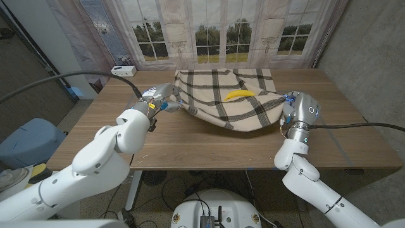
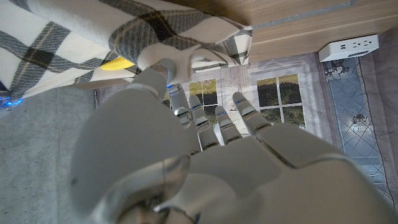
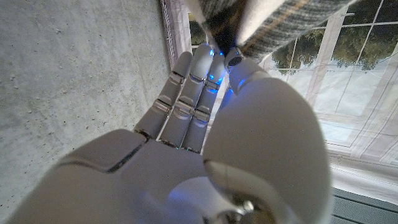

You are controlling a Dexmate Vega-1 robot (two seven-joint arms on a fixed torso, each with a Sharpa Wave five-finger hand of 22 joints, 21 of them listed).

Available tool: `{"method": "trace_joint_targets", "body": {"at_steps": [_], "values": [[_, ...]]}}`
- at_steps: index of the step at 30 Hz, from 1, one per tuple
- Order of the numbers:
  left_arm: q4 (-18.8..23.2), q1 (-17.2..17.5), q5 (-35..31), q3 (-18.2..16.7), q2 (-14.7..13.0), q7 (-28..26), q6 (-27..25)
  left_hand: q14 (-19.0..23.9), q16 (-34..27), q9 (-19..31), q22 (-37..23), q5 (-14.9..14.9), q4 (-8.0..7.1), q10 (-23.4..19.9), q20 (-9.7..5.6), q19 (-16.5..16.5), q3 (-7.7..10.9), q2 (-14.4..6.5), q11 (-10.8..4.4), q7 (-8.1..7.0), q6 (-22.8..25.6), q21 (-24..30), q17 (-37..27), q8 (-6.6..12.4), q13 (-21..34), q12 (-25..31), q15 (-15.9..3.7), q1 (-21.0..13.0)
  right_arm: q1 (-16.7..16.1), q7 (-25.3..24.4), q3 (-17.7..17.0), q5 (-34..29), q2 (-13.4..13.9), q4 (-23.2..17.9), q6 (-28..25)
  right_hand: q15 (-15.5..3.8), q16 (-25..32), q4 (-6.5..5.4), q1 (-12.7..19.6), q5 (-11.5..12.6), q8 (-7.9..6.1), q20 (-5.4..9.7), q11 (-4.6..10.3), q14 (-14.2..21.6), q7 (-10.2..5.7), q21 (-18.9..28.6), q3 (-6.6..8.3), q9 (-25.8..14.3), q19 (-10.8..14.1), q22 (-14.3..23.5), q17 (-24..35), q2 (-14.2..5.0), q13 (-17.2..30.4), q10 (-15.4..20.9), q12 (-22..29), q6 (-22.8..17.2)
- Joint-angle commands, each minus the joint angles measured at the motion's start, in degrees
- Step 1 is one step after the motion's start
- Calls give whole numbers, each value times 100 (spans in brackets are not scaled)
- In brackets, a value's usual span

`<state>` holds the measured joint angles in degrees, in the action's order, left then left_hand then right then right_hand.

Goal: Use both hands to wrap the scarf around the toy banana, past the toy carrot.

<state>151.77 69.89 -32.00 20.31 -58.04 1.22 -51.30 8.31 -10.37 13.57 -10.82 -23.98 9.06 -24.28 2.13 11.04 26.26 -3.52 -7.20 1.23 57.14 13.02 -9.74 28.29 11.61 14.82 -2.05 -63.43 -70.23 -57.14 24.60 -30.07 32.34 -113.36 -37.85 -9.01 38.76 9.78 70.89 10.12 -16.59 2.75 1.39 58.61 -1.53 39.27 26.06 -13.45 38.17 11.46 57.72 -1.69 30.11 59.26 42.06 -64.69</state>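
Both hands hold the plaid scarf (image 1: 229,96), with the toy banana (image 1: 240,94) lying on top of it.

The scarf is spread across the upper middle of the frame on the wooden desk (image 1: 190,142), and the yellow banana sits near its centre. The left hand (image 1: 159,101) pinches the cloth's left edge; the right hand (image 1: 292,111) grips its right edge, fingers closed around the fabric. A white power strip (image 1: 123,70) rests at the desk's upper left corner.

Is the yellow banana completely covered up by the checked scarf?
No: in the head view the toy banana lies bare on top of the scarf, in plain sight.
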Motion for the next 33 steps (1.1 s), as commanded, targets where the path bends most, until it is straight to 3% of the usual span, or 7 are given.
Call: {"method": "trace_joint_targets", "body": {"at_steps": [1,10,17,24,33], "values": [[329,912,824,-935,-285,-615,716,51,-39,1387,-10,-73,0,-60,-2,49,51,53,-18,507,621,-1,-15,590,34,-3,-371,-31,-401,-422,-223,-12,-81,-224,-16,-396,-13,-15,63,36,18,25,-37,38,-1,54,69,-9,-26,-3,43,2,56,70,57,-54],[390,1470,1147,-1537,-346,-751,1367,84,-42,1474,-14,-173,-16,-103,1,58,84,75,-17,515,617,4,-18,639,39,-6,-380,-11,-661,-675,-387,-38,-202,-354,-48,-402,-36,-15,56,52,24,26,-50,63,3,89,96,-16,-36,-8,85,17,53,95,46,-71],[350,1812,1331,-1994,-221,-678,1990,115,-46,1535,-16,-242,-27,-123,8,83,105,91,-24,518,609,15,-20,672,43,-12,-386,9,-921,-686,-700,-359,-590,-340,163,-399,-52,-13,49,58,31,26,-55,71,14,111,110,-18,-45,-11,113,37,67,102,45,-80],[183,1935,1627,-2366,4,-385,2721,136,-46,1594,-19,-304,-34,-152,20,90,129,106,-29,513,588,18,-21,698,48,-13,-391,23,-1096,-686,-978,-773,-1005,-272,434,-370,-84,-21,4,59,26,17,-56,65,26,145,113,-27,-33,-17,139,96,85,126,49,-111],[-156,1841,2055,-2613,303,6,3606,146,-41,1665,-22,-378,-41,-174,23,103,161,118,-32,525,570,25,-22,731,53,-20,-386,36,-1197,-686,-1302,-1446,-1580,-130,920,-363,-113,-19,-40,79,-18,11,-54,140,55,183,155,-71,-18,-30,158,155,133,196,82,-190]]}}
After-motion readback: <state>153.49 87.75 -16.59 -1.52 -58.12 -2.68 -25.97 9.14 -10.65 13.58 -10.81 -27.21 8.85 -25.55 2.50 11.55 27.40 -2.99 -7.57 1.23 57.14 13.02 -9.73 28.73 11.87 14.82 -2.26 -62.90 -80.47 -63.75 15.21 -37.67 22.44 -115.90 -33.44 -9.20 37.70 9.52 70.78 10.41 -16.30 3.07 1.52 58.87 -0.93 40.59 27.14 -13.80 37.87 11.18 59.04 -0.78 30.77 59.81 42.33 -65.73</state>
